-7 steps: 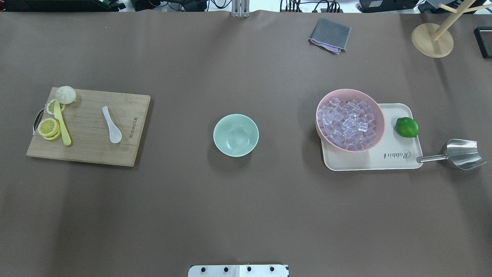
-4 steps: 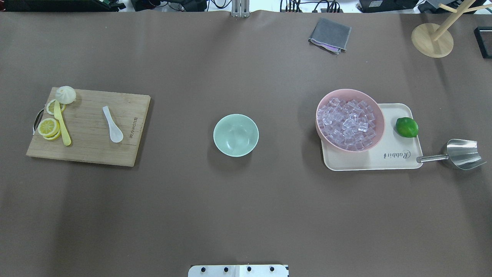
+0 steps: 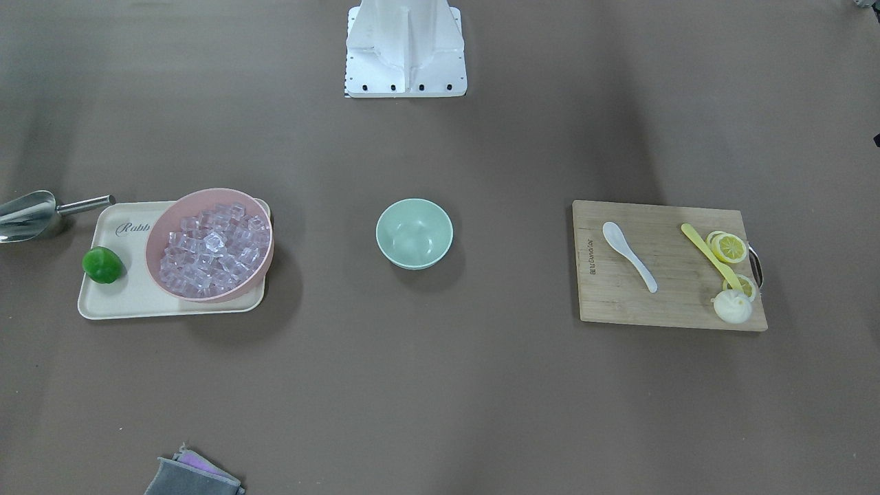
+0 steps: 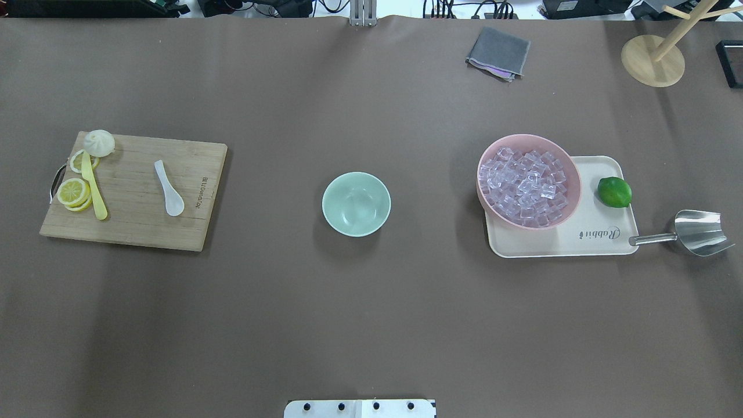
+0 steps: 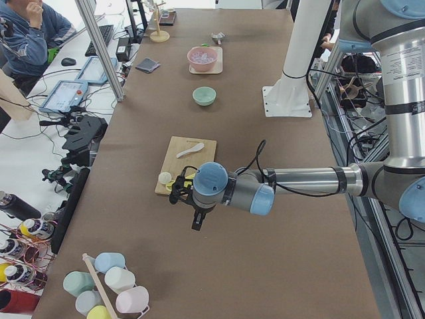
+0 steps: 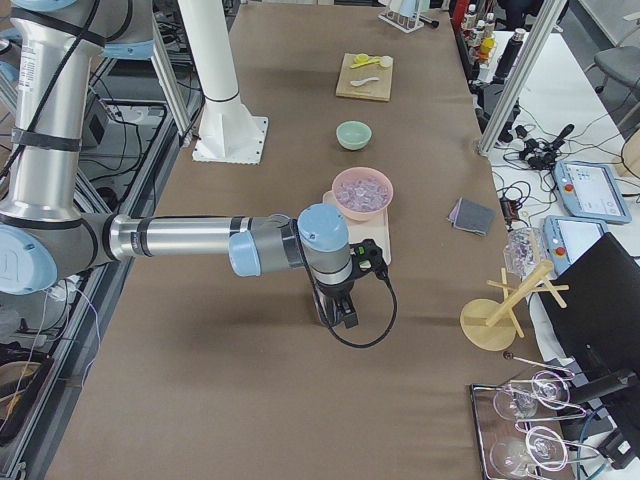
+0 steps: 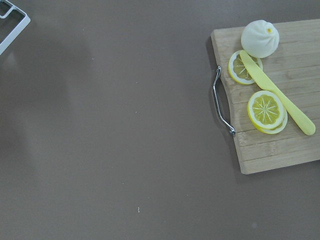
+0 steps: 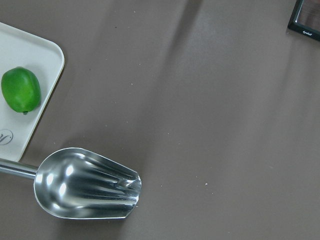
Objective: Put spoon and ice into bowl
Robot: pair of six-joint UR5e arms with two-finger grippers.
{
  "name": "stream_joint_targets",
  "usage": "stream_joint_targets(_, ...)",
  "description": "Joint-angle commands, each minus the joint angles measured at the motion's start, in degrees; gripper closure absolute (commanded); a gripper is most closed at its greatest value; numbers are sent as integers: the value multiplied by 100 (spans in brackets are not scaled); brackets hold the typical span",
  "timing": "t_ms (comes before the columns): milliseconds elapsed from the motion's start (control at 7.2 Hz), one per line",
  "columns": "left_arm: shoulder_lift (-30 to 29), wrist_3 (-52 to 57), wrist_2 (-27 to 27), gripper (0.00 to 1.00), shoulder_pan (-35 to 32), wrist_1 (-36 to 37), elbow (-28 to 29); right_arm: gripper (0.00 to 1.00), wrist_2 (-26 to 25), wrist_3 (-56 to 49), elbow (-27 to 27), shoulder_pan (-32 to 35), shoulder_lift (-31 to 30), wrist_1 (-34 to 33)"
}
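The white spoon (image 4: pixel 169 188) lies on a wooden cutting board (image 4: pixel 133 232) at the table's left. The mint-green bowl (image 4: pixel 356 204) stands empty at the middle. The ice (image 4: pixel 527 186), many clear cubes, fills a pink bowl (image 4: pixel 572 174) on the right. My left gripper (image 5: pixel 197 222) shows only in the exterior left view, above bare table beyond the board's lemon end. My right gripper (image 6: pixel 346 318) shows only in the exterior right view, above the table past the tray. Both are open.
The board also holds lemon slices (image 4: pixel 74 191), a yellow knife (image 4: pixel 93 188) and a white bun (image 4: pixel 98 143). The pink bowl sits on a cream tray (image 4: pixel 586 247) with a lime (image 4: pixel 614 192). A metal scoop (image 4: pixel 693 233), a grey cloth (image 4: pixel 498 52) and a wooden stand (image 4: pixel 652 60) are further right.
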Motion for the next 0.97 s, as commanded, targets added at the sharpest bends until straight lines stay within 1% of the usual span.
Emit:
stream_joint_targets(0, 16, -182, 276, 2, 6, 10, -42, 0, 30, 6, 0, 0, -51, 0)
stream_joint_targets(139, 16, -226, 591, 2, 23, 10, -51, 0, 39, 14, 0, 0, -52, 0)
stream_joint_targets(278, 16, -244, 795, 2, 24, 36, -51, 0, 39, 14, 0, 0, -52, -8)
stream_joint_targets(417, 190, -244, 631, 2, 24, 63, -68, 0, 48, 41, 0, 0, -60, -8)
stream_joint_targets(556, 253, -270, 90, 2, 6, 63, -68, 0, 135, 197, 8, 0, -69, 0)
stream_joint_targets(694, 271, -749, -246, 2, 6, 11, -51, 0, 267, 556, 17, -9, -35, 9)
stream_joint_targets(833, 280, -1050, -275, 2, 6, -399, -138, 0, 268, 890, 17, -17, -8, 244)
